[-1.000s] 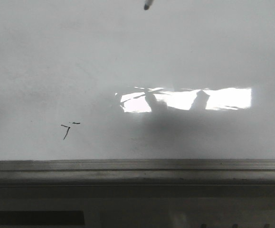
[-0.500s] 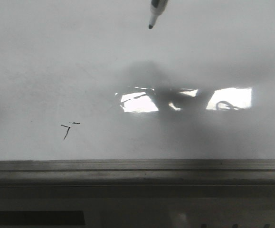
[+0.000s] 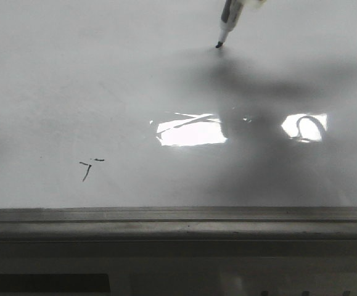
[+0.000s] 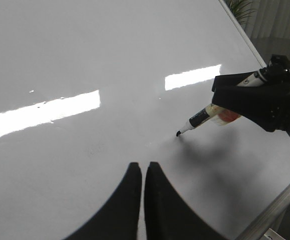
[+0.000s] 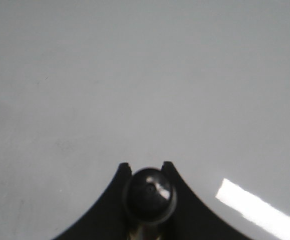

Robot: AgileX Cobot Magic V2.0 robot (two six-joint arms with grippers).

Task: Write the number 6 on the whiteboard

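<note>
**Marker tip on the board, no 6 drawn**

The whiteboard fills most of the front view. It is pale grey and shiny, with a bright patch of glare in the middle and a grey metal edge strip along the near side. No big 6 shows on it. The only ink is a small scribble of short black strokes, near the edge strip on the left, well apart from the pen.

A marker comes in tilted at the far side of the board. Its black tip seems to touch the board, with a dark shadow spreading beside it.

The left wrist view shows what the front view cuts off: the right gripper is closed around the marker, holding it at a slant. The right wrist view looks straight down the marker's round end, snug between the two black fingers, over bare board.

The left gripper holds nothing. Its jaws are pressed nearly together, well above the board, away from the marker tip.
</note>
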